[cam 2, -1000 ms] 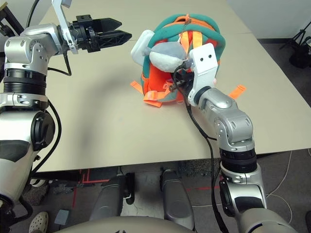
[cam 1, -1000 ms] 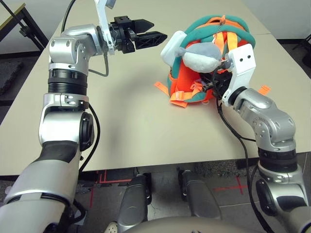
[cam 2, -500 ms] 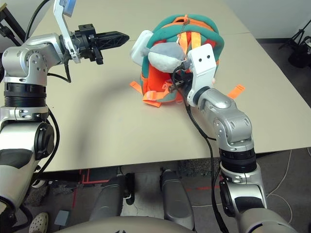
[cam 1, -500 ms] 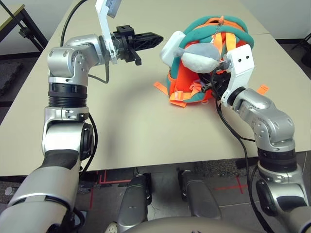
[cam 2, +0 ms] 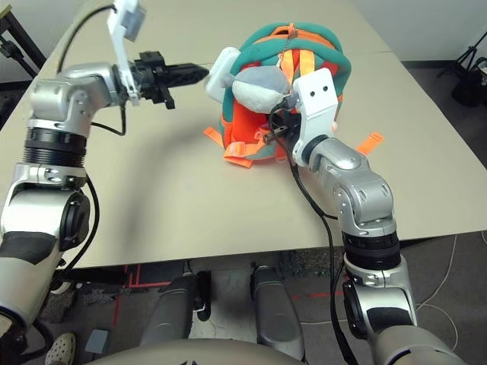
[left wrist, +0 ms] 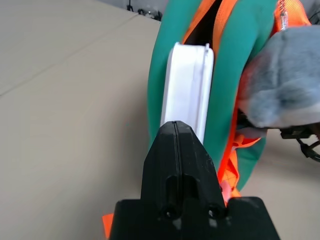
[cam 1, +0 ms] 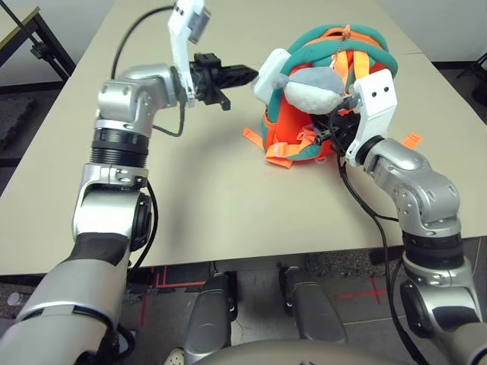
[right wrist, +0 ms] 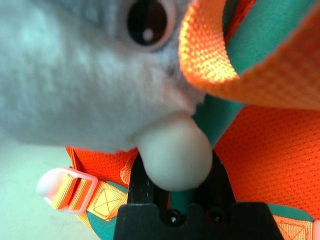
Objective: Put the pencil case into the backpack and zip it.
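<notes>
One backpack [cam 1: 327,99] sits on one table [cam 1: 213,198]. One white pencil case [cam 1: 271,71] pokes from the backpack, and one grey plush toy [cam 1: 316,87] hangs against it.

You have even, bright overhead light across the table [cam 1: 228,198], with soft shadows under the left arm and beside the backpack [cam 1: 304,144]. No glare. In the right wrist view the plush toy [right wrist: 75,65] sits too close, blurred.
</notes>
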`<state>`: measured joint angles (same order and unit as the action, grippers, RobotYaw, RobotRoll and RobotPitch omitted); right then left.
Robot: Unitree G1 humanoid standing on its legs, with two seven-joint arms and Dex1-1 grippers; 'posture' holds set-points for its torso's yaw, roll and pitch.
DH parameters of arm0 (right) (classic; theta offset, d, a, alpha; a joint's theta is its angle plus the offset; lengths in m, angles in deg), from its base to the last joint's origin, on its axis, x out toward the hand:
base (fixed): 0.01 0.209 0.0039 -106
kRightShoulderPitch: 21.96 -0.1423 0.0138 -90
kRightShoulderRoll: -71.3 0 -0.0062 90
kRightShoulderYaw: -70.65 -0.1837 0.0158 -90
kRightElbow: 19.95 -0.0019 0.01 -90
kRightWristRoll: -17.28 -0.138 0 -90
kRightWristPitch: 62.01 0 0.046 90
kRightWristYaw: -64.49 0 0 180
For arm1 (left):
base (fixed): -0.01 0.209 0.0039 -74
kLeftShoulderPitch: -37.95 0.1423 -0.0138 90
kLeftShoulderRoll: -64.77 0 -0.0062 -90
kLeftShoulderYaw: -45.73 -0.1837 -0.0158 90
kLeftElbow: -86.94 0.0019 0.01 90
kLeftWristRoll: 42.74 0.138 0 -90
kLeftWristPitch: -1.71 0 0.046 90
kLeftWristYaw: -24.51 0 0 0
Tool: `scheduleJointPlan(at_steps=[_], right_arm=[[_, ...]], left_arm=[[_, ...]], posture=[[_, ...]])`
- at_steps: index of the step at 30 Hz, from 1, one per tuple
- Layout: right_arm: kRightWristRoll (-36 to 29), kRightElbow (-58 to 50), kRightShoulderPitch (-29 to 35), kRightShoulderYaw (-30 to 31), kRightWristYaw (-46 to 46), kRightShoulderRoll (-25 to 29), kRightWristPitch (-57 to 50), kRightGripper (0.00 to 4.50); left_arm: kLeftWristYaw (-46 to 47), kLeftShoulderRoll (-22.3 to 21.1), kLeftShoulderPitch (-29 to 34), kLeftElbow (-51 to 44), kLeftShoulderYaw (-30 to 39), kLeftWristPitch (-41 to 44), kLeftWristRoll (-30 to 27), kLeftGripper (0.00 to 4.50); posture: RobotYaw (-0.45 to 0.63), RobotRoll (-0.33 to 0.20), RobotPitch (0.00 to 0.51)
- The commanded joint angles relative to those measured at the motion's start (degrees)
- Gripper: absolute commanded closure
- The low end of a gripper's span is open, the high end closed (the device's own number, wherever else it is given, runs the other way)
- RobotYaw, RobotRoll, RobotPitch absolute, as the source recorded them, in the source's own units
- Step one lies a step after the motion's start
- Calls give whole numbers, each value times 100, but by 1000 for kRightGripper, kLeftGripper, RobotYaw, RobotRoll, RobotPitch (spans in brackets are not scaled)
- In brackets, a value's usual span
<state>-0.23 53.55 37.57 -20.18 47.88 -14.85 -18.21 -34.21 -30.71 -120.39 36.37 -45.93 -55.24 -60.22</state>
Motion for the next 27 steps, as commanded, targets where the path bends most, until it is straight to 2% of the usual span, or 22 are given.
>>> scheduleJointPlan(at_steps=[1,5,11,15,20,21,22,27], right_arm=[[53,177,79,158,-105,28,-111,4306],[95,188,74,148,-126,42,-85,4306],[128,200,68,152,-139,47,-63,4306],[152,189,76,163,-140,27,-59,4306],[180,211,85,163,-156,4,-33,4306],[184,223,82,165,-162,2,-24,4306],[189,238,78,168,-170,1,-14,4306],[215,339,34,200,-231,-7,60,4306]], left_arm=[[-74,293,-314,763,-170,-532,278,4500],[-89,667,-652,1571,-143,-1053,465,4500],[-33,1044,-928,2267,-96,-1550,678,4500],[-72,1021,-994,2331,57,-1658,669,4500],[-154,664,-1013,1893,341,-1483,495,4500],[-129,577,-1040,1797,409,-1429,464,4089],[-117,494,-1071,1711,475,-1374,429,3894],[-144,147,-1249,1306,685,-1116,276,1967]], posture=[[-163,0,167],[-171,0,165],[-177,0,162],[-179,0,158],[-170,0,153],[-170,0,153],[-166,0,152],[-151,0,147]])
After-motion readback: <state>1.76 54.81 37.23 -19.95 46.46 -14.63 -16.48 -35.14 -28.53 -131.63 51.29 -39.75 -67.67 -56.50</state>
